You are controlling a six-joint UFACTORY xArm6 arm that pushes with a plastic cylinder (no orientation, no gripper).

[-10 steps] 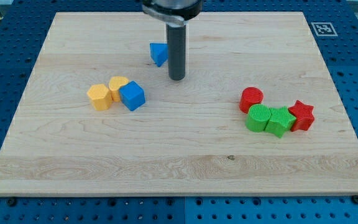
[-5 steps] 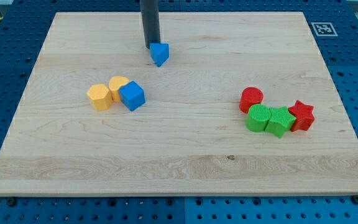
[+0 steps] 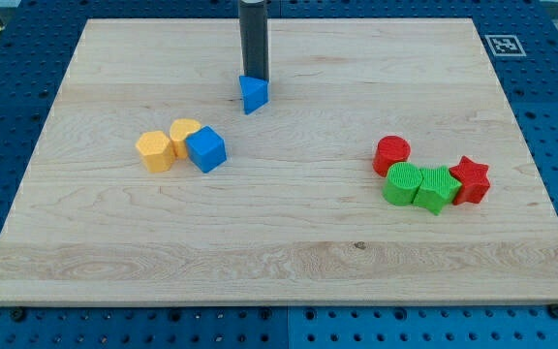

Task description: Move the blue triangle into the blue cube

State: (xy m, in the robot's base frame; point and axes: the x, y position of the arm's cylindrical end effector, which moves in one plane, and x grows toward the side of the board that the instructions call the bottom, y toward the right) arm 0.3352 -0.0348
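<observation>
Blue triangle (image 3: 253, 94) sits near the table's top edge, about midway across, touching my tip (image 3: 254, 78) on its top side. My rod has no jaws. Blue cube (image 3: 206, 149) lies apart, toward the bottom-left, beside two yellow blocks (image 3: 168, 143).

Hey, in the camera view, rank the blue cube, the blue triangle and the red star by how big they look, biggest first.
1. Blue cube and red star: they look about alike, so I won't rank them against each other.
2. Blue triangle: smallest, though it lies nearer the view's top, possibly farther from the camera. My tip is against its far side.
</observation>
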